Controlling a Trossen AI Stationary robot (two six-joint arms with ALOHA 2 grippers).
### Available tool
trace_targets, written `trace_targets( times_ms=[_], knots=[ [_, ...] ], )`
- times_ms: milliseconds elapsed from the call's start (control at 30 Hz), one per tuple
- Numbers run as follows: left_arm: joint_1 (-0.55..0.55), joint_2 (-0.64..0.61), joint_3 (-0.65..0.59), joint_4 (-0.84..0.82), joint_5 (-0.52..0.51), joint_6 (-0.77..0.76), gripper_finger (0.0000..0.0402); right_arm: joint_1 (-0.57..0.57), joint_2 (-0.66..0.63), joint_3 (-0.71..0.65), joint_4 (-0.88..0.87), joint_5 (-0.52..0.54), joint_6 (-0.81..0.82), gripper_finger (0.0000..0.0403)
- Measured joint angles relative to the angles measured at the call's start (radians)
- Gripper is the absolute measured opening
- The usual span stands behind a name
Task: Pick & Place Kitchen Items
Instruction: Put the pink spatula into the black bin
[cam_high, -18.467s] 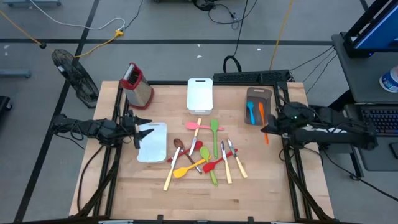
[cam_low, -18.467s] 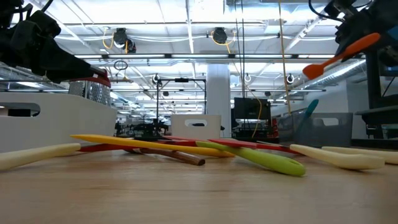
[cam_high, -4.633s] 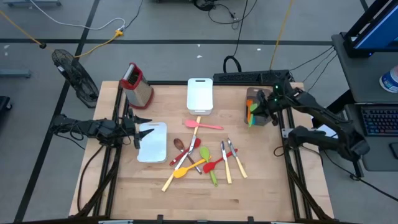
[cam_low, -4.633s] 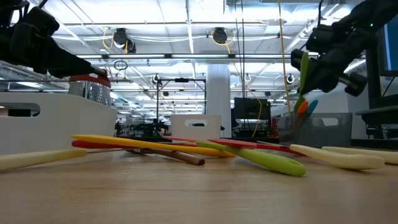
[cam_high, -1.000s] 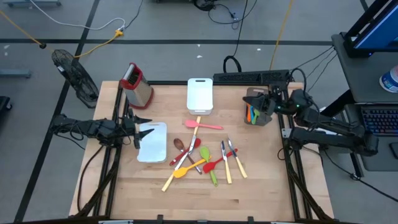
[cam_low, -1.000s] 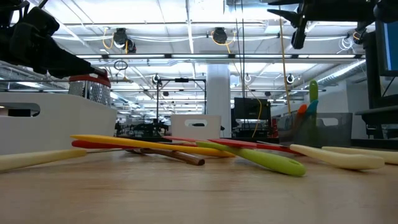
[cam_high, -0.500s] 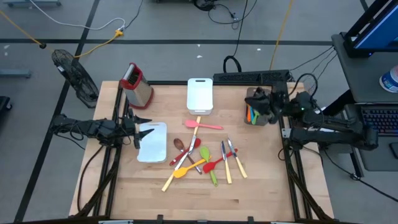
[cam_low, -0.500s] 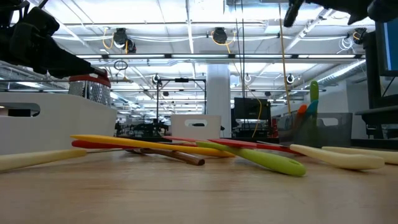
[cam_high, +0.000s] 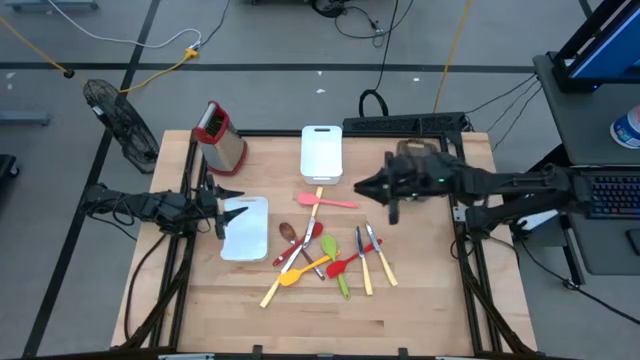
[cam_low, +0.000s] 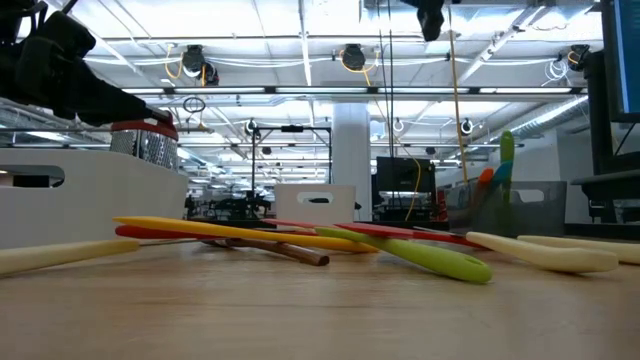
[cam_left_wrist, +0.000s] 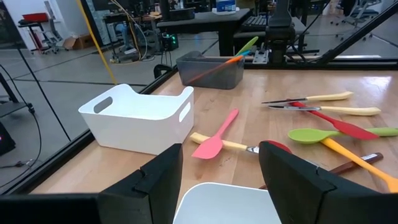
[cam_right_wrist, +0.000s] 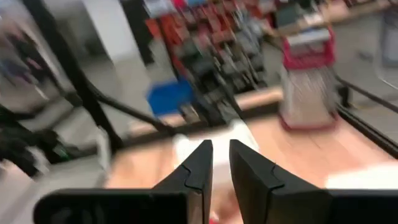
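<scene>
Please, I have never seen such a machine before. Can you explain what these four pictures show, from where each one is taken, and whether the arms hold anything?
This is a robot with two dark arms at a wooden table. One picture looks down from above, one looks level across the tabletop, and two come from cameras on the arms' wrists.

The left gripper waits over a white tray, fingers open and empty. The right gripper reaches toward the middle with nearly closed fingers, and nothing shows between them.

In the middle lies a pile of spoons and spatulas. A grey bin at the right already holds a few. A second white tray and a box grater stand at the back.
</scene>
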Motion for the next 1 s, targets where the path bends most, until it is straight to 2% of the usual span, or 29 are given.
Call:
trace_targets(
  times_ms=[133,433,700,1000],
  knots=[
    [0.000,0.000,0.000,-0.008,0.000,0.000,0.0218,0.031,0.101,0.121,-0.115,0.069,-0.046,0.0047],
    [0.000,0.000,0.000,-0.019,0.000,0.000,0.0218,0.048,0.305,0.295,-0.301,0.097,-0.069,0.0047],
    [0.000,0.000,0.000,-0.022,0.000,0.000,0.0218,0.048,0.451,0.335,-0.345,0.093,-0.078,0.0057],
    [0.000,0.000,0.000,-0.022,0.000,0.001,0.0218,0.038,0.514,0.335,-0.396,0.090,-0.097,0.0111]
  ],
)
